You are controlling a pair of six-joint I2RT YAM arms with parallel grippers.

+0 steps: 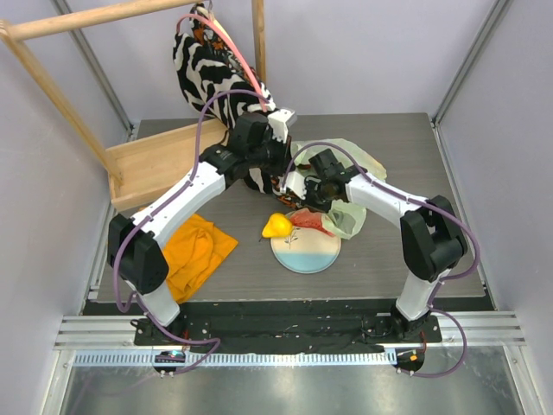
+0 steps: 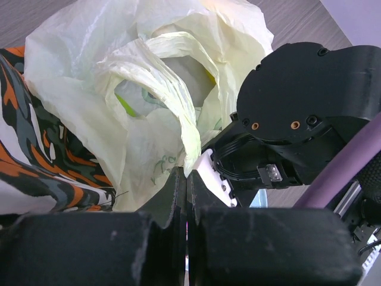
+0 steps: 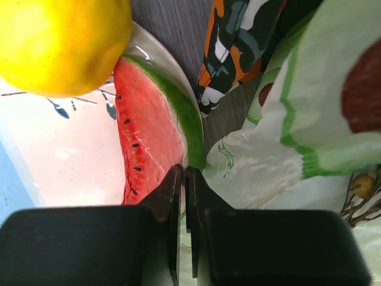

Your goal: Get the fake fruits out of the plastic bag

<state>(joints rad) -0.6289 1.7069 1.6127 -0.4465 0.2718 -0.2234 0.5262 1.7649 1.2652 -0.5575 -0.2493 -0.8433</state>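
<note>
White links joined by bulky black joint housings are seen on the left arm (image 1: 186, 194) and the right arm (image 1: 380, 197) alike. A purple cable (image 1: 201, 130) is looped from behind the left claw and carried down along the links. The left gripper (image 2: 186, 179) and the right gripper (image 3: 183, 176) are formed of matte black, blocky fingers narrowed to thin tips. Behind the right claw, a round black housing (image 2: 297, 101) is set with two brass-coloured inserts and dark screws.
</note>
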